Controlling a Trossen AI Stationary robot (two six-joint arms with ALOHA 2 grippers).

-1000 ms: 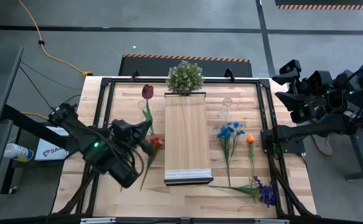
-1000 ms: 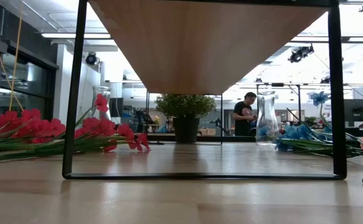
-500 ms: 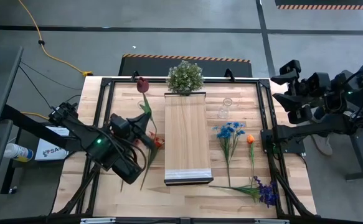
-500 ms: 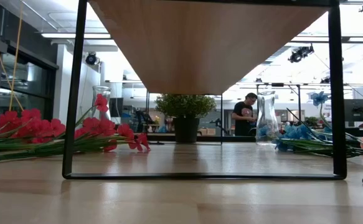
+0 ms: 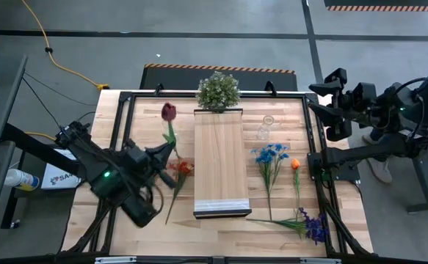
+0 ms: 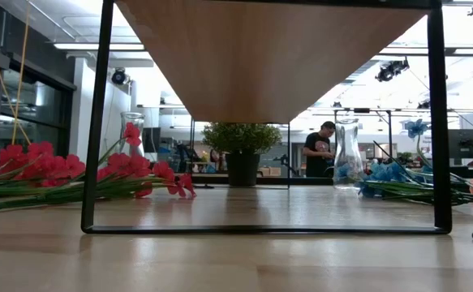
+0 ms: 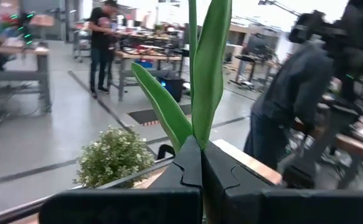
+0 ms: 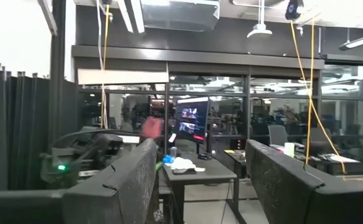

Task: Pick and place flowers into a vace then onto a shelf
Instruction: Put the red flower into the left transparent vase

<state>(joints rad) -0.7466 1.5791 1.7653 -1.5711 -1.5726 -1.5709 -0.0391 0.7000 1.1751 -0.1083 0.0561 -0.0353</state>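
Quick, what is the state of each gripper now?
Left gripper: shut on the dark red flower stem.
Right gripper: open, holding nothing.

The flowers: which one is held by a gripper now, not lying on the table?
The dark red tulip. The left gripper is shut on its stem, while the blue, orange, purple and small red flowers lie loose.

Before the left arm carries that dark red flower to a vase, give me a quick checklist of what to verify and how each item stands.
1. Left gripper shut on the dark red flower stem: ok.
2. Flower lifted clear of the table: ok.
3. Left vase upright: ok.
4. Left vase mouth free of stems: cannot tell.
5. Right gripper open and over the table's back right corner, out of the way: ok.
6. Shelf top free for the vase later: ok.
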